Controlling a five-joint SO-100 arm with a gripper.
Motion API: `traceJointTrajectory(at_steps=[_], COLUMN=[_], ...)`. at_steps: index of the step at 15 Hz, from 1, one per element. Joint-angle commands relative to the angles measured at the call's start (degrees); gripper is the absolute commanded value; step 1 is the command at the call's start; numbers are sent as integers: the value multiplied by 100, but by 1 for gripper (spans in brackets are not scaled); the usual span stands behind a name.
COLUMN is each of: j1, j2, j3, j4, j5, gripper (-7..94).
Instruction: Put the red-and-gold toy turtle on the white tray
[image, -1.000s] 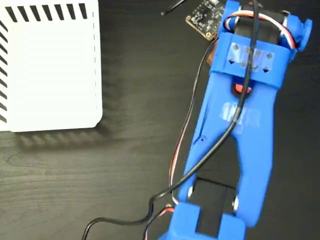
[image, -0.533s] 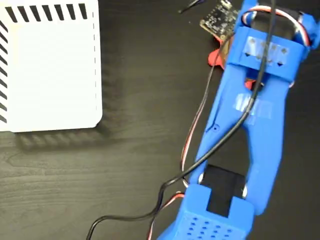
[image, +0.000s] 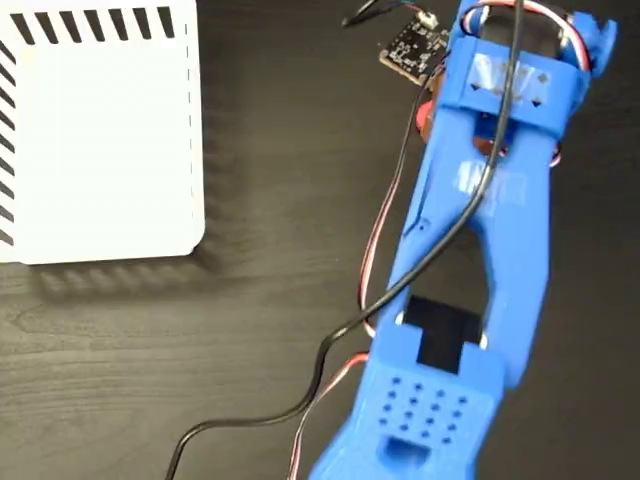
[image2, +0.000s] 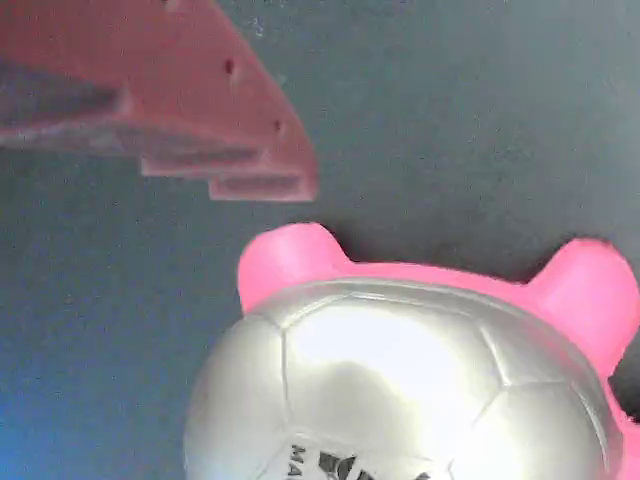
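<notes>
Centre the jaws over the turtle's (image2: 400, 390) domed shell before closing; jaw state unclear; tray (image: 100, 140) well apart.

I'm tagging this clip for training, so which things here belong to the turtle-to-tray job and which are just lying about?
Belongs to the job:
- toy turtle, under the arm
- white tray, upper left in the fixed view
- gripper finger, just above the turtle

Just the robot's own gear and surroundings:
- circuit board
- black cable
- dark table
</notes>
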Motion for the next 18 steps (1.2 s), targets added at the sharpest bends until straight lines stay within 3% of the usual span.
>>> traceJointTrajectory(at_steps=[1,14,16,18], j1=[70,105,149,185], j2=[97,-1143,-1266,-1327], j3=[-413,-1274,-1468,-1573], j4=[26,105,132,132], j5=[105,202,211,220], gripper=[62,64,61,51])
